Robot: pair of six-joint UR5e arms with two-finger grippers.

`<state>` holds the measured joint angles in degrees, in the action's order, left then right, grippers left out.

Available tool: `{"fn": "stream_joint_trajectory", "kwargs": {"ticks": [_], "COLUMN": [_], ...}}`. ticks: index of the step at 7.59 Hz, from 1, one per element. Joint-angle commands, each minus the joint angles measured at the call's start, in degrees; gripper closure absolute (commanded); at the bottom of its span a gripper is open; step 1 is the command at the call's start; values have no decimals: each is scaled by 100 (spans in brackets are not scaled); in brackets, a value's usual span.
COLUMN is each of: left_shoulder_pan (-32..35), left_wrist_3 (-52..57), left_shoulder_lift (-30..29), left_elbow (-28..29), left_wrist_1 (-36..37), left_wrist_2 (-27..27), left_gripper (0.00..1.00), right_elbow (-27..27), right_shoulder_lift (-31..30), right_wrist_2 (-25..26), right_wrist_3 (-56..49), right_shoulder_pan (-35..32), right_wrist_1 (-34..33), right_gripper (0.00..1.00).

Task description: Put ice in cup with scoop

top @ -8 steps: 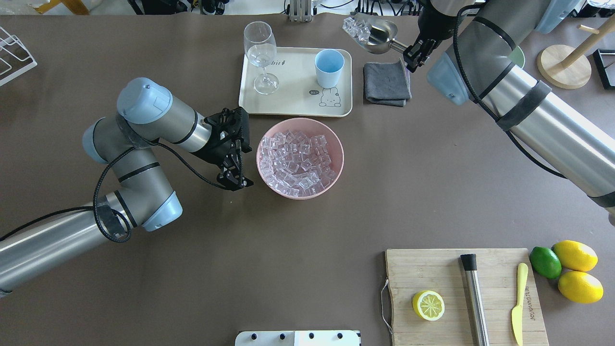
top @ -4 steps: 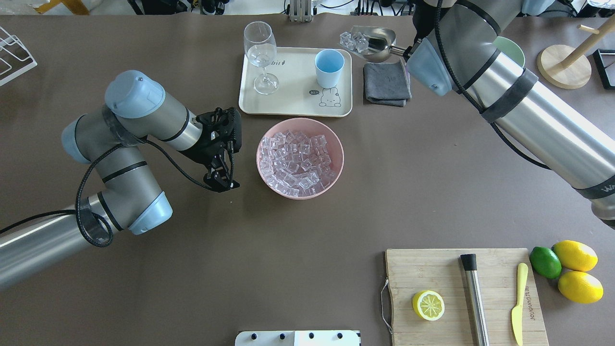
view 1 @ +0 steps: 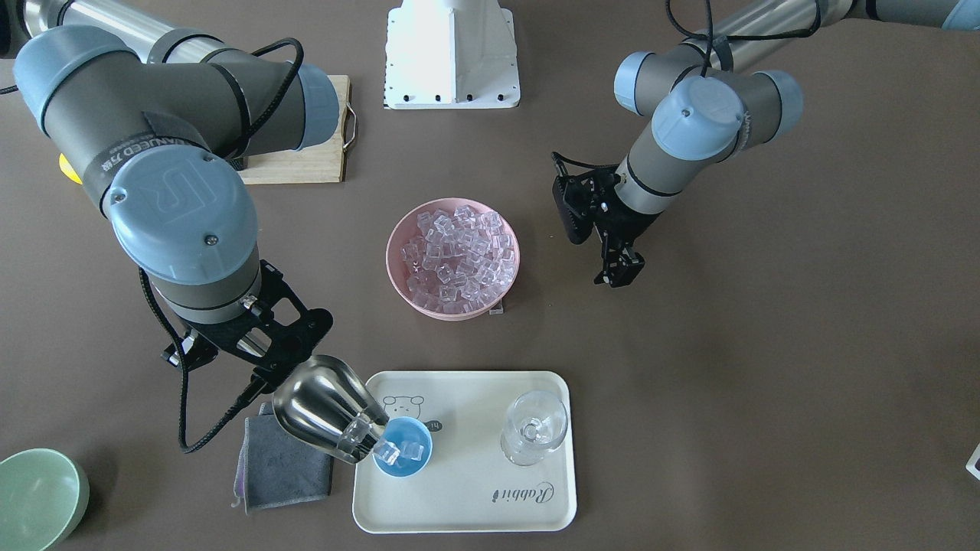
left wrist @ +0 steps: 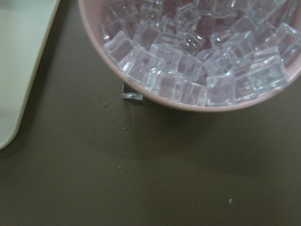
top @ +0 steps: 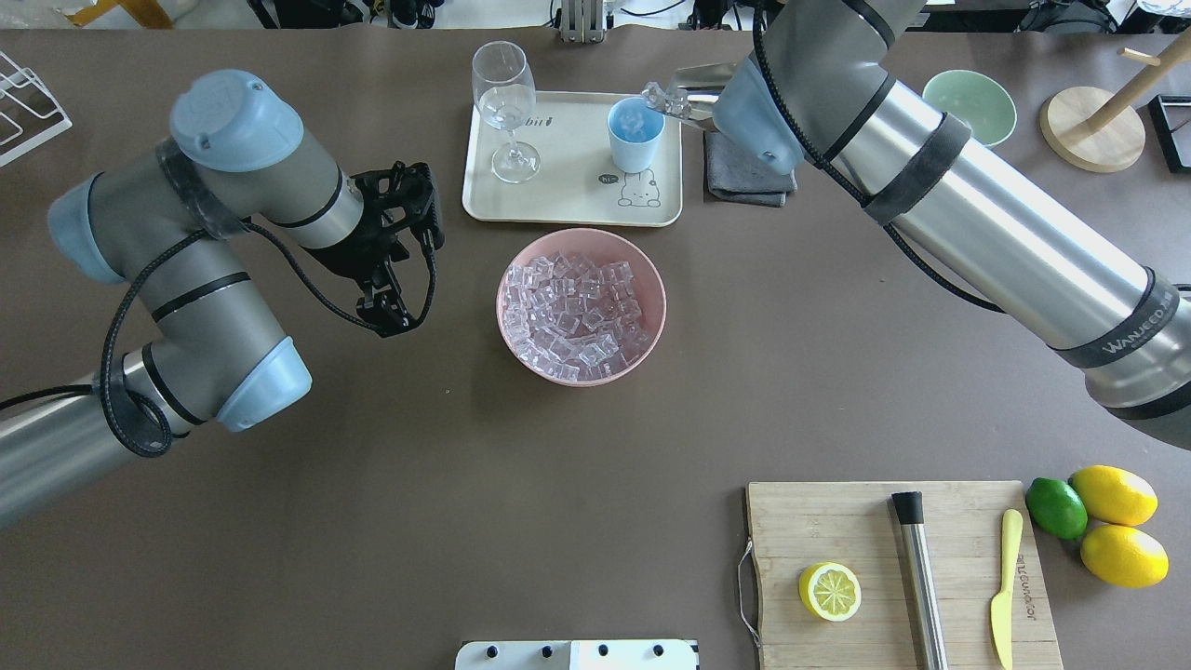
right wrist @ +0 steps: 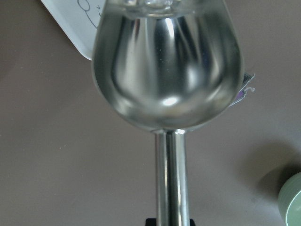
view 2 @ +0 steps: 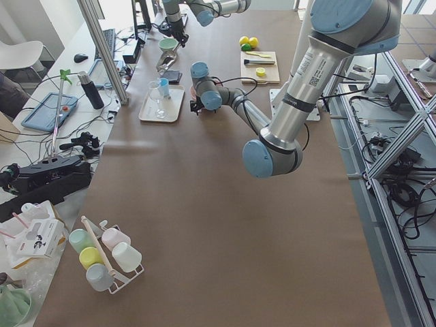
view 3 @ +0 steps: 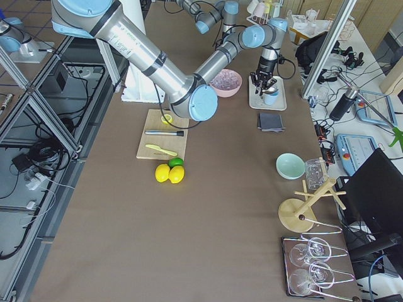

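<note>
The steel scoop (view 1: pixel 329 409) is tipped mouth-down over the light-blue cup (view 1: pixel 403 450) on the tray. Ice cubes (view 1: pixel 395 451) slide from its mouth into the cup. My right gripper (view 1: pixel 269 373) is shut on the scoop's handle (right wrist: pixel 171 179). In the overhead view my right arm hides that gripper; the scoop's mouth (top: pixel 684 96) shows beside the cup (top: pixel 636 135). The pink bowl (top: pixel 651 279) holds many ice cubes (top: pixel 579 309). My left gripper (top: pixel 389 316) is open and empty, left of the bowl.
A stemmed glass (top: pixel 503 102) stands on the cream tray (top: pixel 558 200). A grey cloth (top: pixel 744 181) lies right of the tray, a pale green bowl (top: pixel 969 104) beyond. One loose cube (left wrist: pixel 132 92) lies by the pink bowl. A cutting board (top: pixel 837 521) sits front right.
My right arm swung the scoop left from beyond the tray to over the cup and tipped it; ice now falls into the cup. My left arm drew back left from the bowl.
</note>
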<state>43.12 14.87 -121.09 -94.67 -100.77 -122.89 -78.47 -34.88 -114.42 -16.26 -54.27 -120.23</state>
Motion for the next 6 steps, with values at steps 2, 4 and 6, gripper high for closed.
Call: {"fn": "stream_joint_trajectory", "kwargs": {"ticks": [2,4,6], "left_shoulder_pan": [897,1730,2575], "left_wrist_3": [-2334,-2375,-2348], "left_shoulder_lift": [891,1262,1709], "left_elbow": [-594,-570,-248], "left_wrist_1": [479,934,1007], "left_wrist_2": [90,-346,-657], "left_gripper": [1,1,1], "right_elbow": [-53,-2046,-3232], "right_shoulder_lift": [69,-1406,-3078], "right_wrist_2": [350,1,-763], "right_wrist_3": [-272,59,920], "right_shoulder_pan": [65,-152,-907], "right_wrist_1": [-325,-344,328], "right_gripper": [100,100,100]}}
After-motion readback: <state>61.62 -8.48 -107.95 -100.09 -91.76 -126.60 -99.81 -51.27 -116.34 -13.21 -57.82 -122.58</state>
